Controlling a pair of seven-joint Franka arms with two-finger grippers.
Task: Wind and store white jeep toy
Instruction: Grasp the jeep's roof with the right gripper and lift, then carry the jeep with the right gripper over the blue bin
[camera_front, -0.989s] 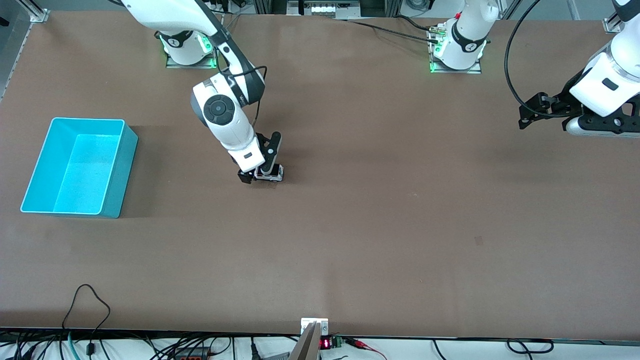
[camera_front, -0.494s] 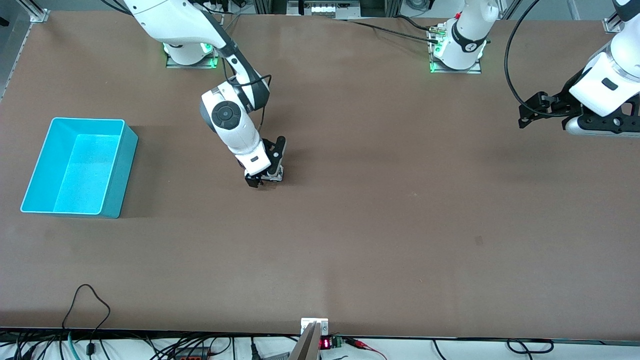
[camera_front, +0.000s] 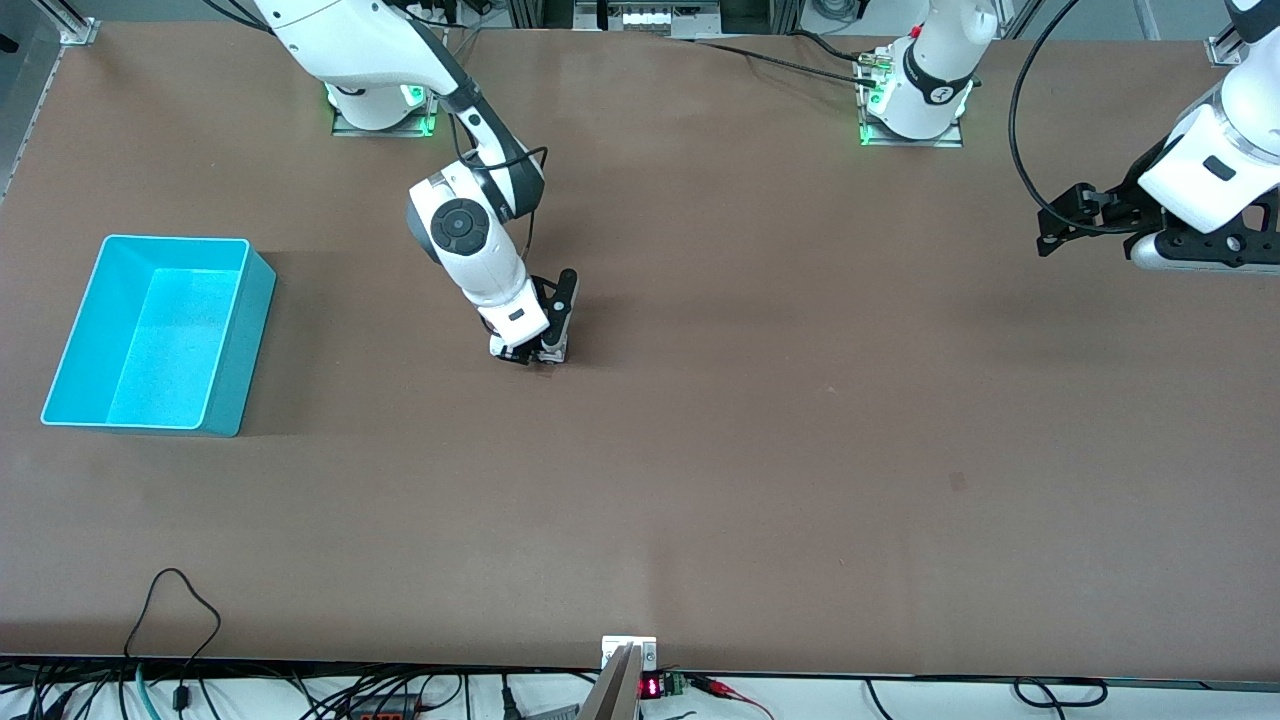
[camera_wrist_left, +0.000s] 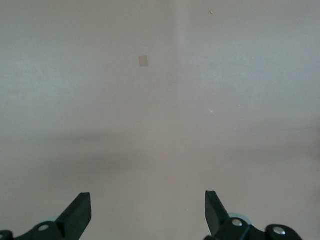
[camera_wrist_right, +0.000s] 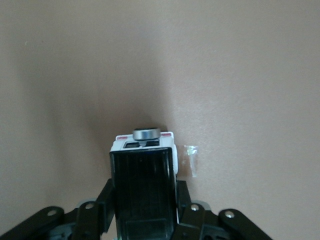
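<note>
The white jeep toy (camera_wrist_right: 144, 165) has a black roof and a grey spare wheel on its end. It is clamped between the fingers of my right gripper (camera_wrist_right: 144, 192), low at the table surface. In the front view the right gripper (camera_front: 528, 352) stands over the toy (camera_front: 552, 349) near the table's middle, toward the right arm's end. Most of the toy is hidden by the hand there. My left gripper (camera_front: 1048, 232) waits open and empty above the left arm's end of the table. Its wrist view (camera_wrist_left: 147, 196) shows only bare table.
A teal bin (camera_front: 240, 345), open and empty, stands at the right arm's end of the table. A small clear scrap (camera_wrist_right: 191, 159) lies on the table beside the toy. Cables run along the edge nearest the front camera.
The right arm's wrist has shifted a little toward the left arm's end and now stands more upright over the toy. The toy has barely moved. The left arm has not moved.
</note>
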